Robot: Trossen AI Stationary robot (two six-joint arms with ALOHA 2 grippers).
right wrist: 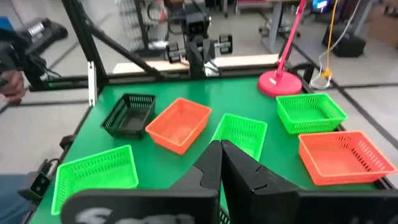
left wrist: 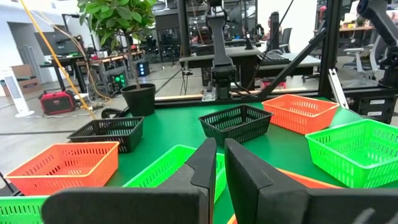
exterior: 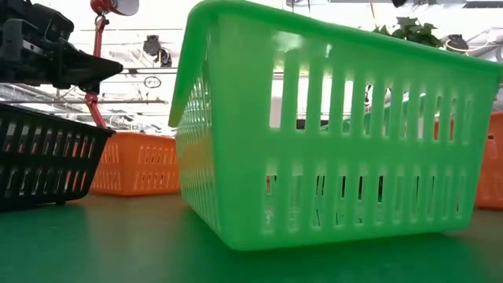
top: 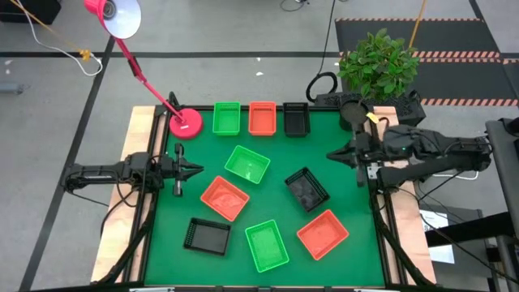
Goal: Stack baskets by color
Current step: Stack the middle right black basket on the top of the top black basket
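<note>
Nine mesh baskets lie on the green table. A green (top: 227, 118), an orange (top: 262, 118) and a black one (top: 296, 119) stand in a row at the far edge. The other six lie scattered and single: green (top: 247, 165), orange (top: 224, 197), black (top: 306, 189), black (top: 207, 236), green (top: 266, 245), orange (top: 323, 234). My left gripper (top: 195, 170) points level in from the left edge, fingers nearly together, touching nothing. My right gripper (top: 334, 154) hovers high at the right edge, shut and empty, tipped slightly down over the table (right wrist: 221, 155).
A pink lamp base (top: 186, 123) stands at the far left corner, its arm leaning out past the table. A potted plant (top: 378, 63) stands beyond the far right corner. In the low view the near green basket (exterior: 338, 134) fills most of the picture.
</note>
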